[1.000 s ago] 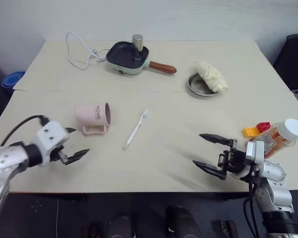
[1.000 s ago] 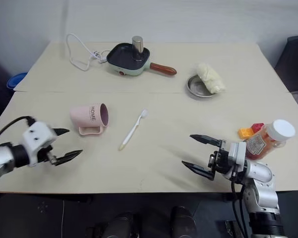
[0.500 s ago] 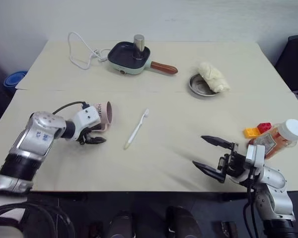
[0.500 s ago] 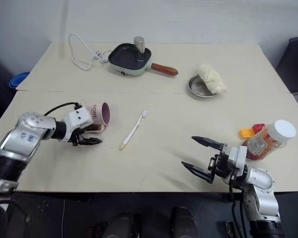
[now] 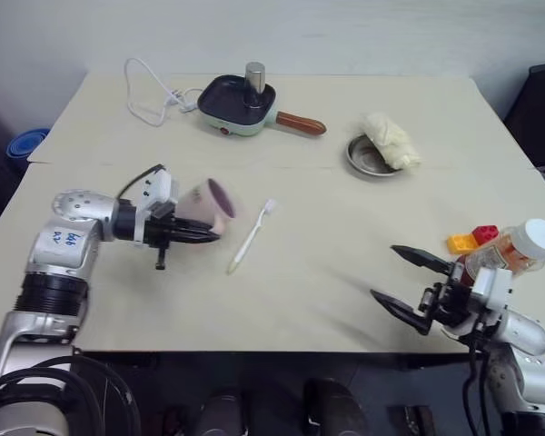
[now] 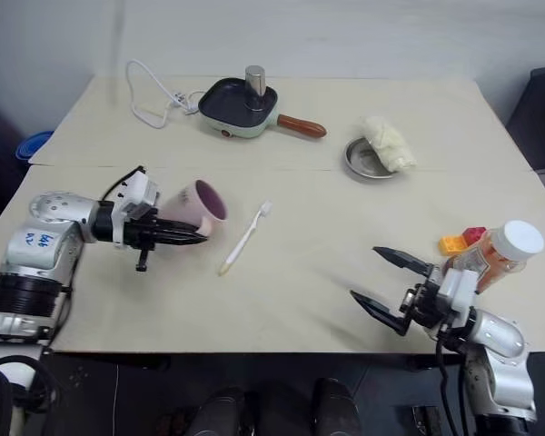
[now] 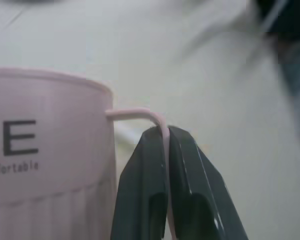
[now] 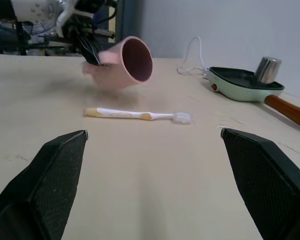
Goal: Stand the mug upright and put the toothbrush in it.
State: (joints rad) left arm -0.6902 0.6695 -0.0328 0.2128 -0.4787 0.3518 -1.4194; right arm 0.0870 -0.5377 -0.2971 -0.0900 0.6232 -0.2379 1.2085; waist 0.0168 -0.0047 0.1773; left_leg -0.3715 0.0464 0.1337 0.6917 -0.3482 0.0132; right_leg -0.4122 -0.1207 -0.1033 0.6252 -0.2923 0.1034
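The pale pink mug [image 5: 203,201] hangs tilted just above the table, its dark opening facing up and to the right. My left gripper [image 5: 213,235] is shut on the mug's loop handle [image 7: 138,113], whose thin bar sits pinched between the two black fingers [image 7: 141,186]. Right of the mug, the white toothbrush [image 5: 250,238] lies flat on the table with its bristle head pointing away from me. At the front right my right gripper [image 5: 386,271] stands open with nothing in it, pointing toward the toothbrush [image 8: 137,115] and the mug [image 8: 125,62].
At the back stand a green pan [image 5: 241,104] with a steel cup in it and a white cable [image 5: 145,91]. A steel bowl [image 5: 361,156] holding a crumpled cloth sits back right. A white-capped jar [image 5: 518,247] and toy bricks [image 5: 469,239] lie beside my right arm.
My left gripper swung in to the mug, shut on its handle and raised it off the table, tilting the opening upward. My right arm drifted slightly to the right, still open.
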